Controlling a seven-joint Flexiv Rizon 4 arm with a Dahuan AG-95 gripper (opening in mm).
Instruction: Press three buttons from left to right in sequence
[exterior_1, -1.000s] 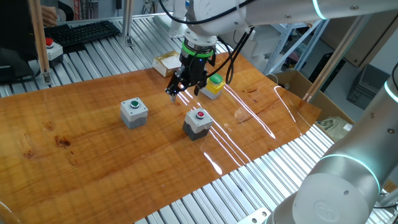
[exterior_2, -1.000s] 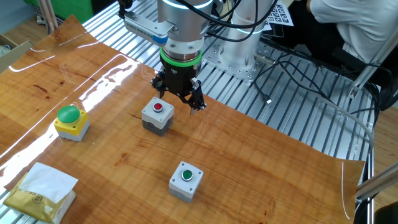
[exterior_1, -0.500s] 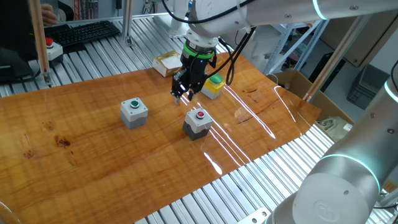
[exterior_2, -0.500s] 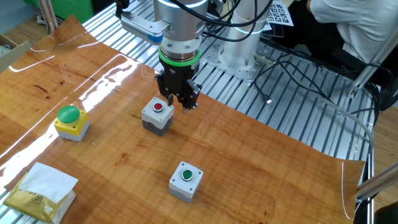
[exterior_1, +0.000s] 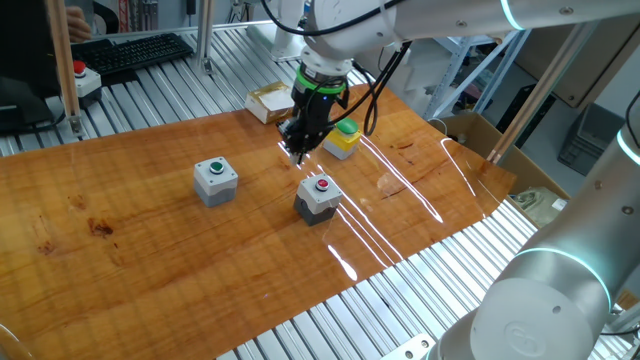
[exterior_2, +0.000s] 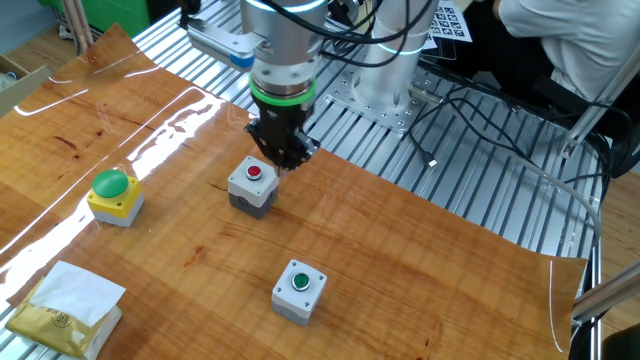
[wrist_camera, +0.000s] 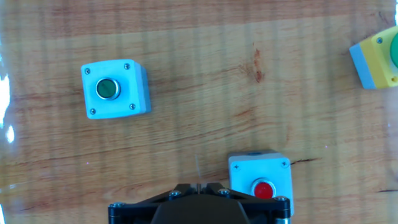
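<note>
Three small cube boxes on the wooden table, well apart from one another: light grey with green cap, dark grey with red cap near the middle, yellow with green dome farthest toward the rear edge. Probably rigid plastic shells, light enough to skid on the glossy tabletop if pushed from the side; caps likely spring-loaded with short travel. No call for any hold on them: best met straight down on the round cap, centred, so the box neither tips nor slides. Dome on the yellow box rounded, so perhaps prone to glancing contact if met off-centre. End effector poised just beside the red-capped box, above the table and not touching it; in the hand view only a dark housing edge visible at the bottom, red cap just to the right of it. Fingertips converging to a point in the fixed views, but no gap or contact clearly seen, so spread or pressed together cannot be told. As for containers: a pale carton with whitish paper or cloth on top near the table's edge, contents unclear.
</note>
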